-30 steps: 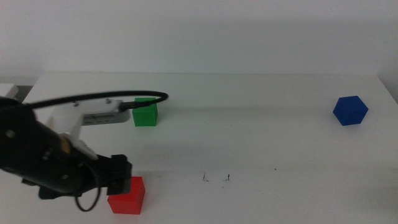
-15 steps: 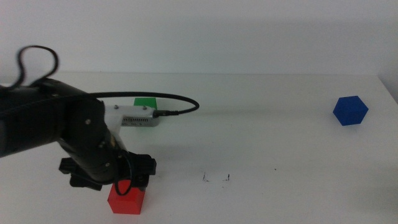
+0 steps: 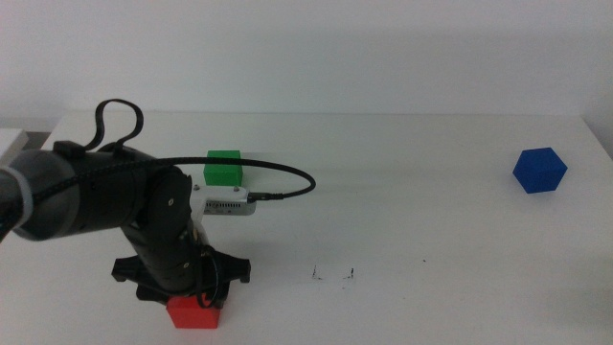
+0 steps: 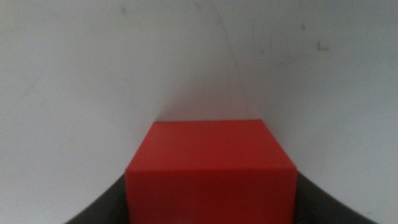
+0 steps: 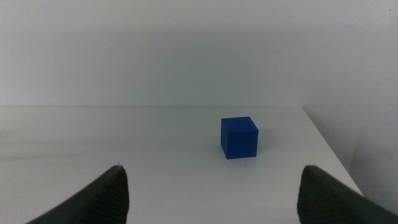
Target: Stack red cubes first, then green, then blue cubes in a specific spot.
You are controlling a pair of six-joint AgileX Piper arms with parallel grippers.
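The red cube (image 3: 194, 312) rests on the white table at the near left, mostly covered by my left gripper (image 3: 197, 299), which hangs straight over it. In the left wrist view the red cube (image 4: 210, 168) fills the space between the left gripper (image 4: 210, 214) jaws, one on each side. The green cube (image 3: 223, 168) stands behind the left arm. The blue cube (image 3: 539, 171) sits at the far right, and the right wrist view shows the blue cube (image 5: 239, 137) well ahead of my open, empty right gripper (image 5: 211, 186). Two black ticks mark the spot (image 3: 333, 275).
A black cable (image 3: 278, 182) loops from the left wrist toward the table's middle. A lone black speck (image 3: 425, 260) lies right of the ticks. The table's right edge (image 5: 329, 155) runs close beside the blue cube.
The left arm has swung right and forward until its gripper stands directly over the red cube, coming down and closing on it. No cube has moved.
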